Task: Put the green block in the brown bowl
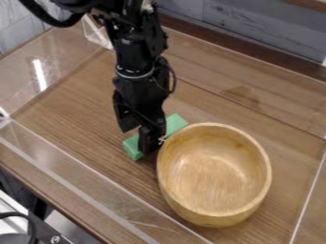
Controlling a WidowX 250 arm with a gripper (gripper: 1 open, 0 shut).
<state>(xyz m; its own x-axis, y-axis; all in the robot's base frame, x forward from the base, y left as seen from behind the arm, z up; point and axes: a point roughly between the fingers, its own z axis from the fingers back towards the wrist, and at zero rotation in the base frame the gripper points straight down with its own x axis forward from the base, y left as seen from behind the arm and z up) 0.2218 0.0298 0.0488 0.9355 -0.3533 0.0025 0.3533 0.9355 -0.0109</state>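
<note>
Single camera looks steeply down from perhaps one side, fairly near.

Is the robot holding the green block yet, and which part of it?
I can't tell for sure. The gripper is open, right over the green block, with its fingers hiding the block's middle.

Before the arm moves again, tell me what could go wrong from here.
The green block lies right beside the brown bowl, so closing the fingers could bump the bowl's rim and shove it away. The fingers also hide part of the block from this view, so a poor grip might go unnoticed.
</note>
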